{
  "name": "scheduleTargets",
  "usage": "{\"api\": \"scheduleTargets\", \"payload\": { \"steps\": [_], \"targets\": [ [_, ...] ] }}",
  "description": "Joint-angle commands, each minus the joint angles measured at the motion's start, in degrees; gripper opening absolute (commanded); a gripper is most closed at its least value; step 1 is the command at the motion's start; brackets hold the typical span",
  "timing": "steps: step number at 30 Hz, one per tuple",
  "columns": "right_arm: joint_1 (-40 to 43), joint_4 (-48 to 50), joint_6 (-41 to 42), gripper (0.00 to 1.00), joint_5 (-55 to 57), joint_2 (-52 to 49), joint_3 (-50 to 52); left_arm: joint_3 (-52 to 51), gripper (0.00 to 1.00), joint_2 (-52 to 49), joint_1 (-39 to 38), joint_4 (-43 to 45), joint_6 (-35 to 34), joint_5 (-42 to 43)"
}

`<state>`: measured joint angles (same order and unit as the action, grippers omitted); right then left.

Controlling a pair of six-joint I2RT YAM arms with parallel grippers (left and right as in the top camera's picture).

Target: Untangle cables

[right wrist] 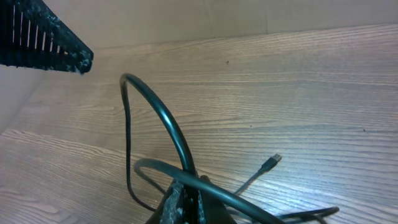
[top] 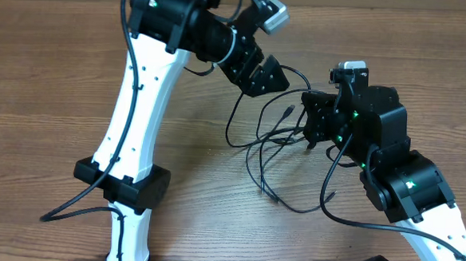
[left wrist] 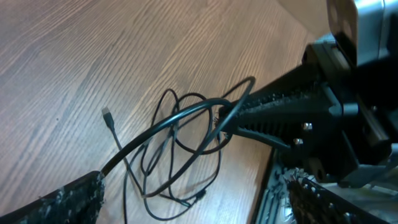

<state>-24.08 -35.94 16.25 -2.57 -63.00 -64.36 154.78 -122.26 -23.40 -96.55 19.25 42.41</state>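
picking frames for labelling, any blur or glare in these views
Overhead: evenly lit, no glare, cables crisp. Left wrist: its own fingers blur at the bottom corners. Right wrist: its fingertips look soft, the plug sharp.

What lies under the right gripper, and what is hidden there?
Loose cables lie on the table beneath it. The shut right gripper pinches one loop above them. Overhead, its body covers the pinch.

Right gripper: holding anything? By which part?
Yes: the right gripper is shut on the cables, pinching looped strands mid-length, not a plug end. The left gripper is open, gripping nothing.
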Motion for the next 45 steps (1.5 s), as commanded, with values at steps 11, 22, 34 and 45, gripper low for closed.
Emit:
{"api": "scheduleTargets", "payload": {
  "steps": [11,22,34,45],
  "targets": [
    [0.0,0.9,-0.2,0.04,-2.3,0.6,-0.3,-16.2,0.69,1.6,-1.4,2.8,12.1,-2.4],
    [0.0,0.6,-1.8,0.04,-5.2,0.6,-0.3,-16.3,0.60,1.6,-1.3,11.2,8.7,-3.2],
    [0.0,-1.7,-4.4,0.04,-5.1,0.6,-0.3,-16.2,1.00,1.6,-1.3,14.0,1.7,-20.3],
    [0.0,-4.7,-4.4,0.04,-9.1,0.6,-0.3,-16.3,1.00,1.6,-0.2,22.1,-0.2,-26.0]
  ]
}}
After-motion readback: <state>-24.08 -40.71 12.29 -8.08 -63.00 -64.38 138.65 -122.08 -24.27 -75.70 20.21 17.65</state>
